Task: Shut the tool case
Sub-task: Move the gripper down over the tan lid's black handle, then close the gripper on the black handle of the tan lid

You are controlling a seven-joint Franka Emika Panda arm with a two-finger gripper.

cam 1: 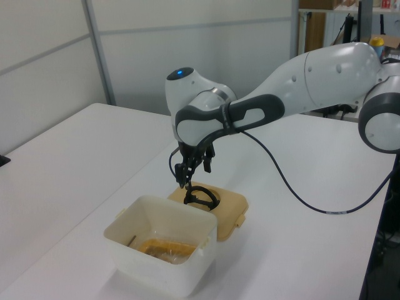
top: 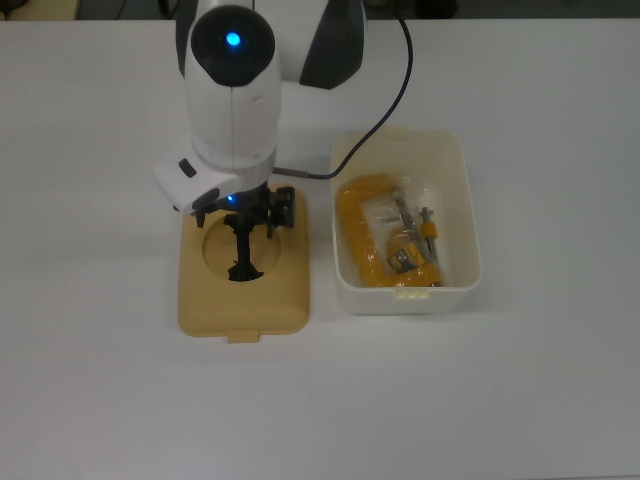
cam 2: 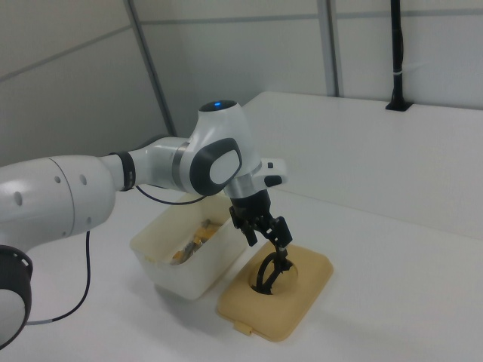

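One white table carries it all, and behind it I see pale panelled walls with grey uprights; more white tabletop runs off toward the back in the right view. On the table sits the tub of the tool case, open, with an orange C-clamp lying inside. Just beside it, at the top view's left, the tan lid lies flat on the table, apart from the tub, its black handle standing up out of the round recess. My gripper hangs right over that recess, down at the top end of the handle. My fingers stand fully open, nothing clamped between them, and whether a tip touches the handle I cannot tell.
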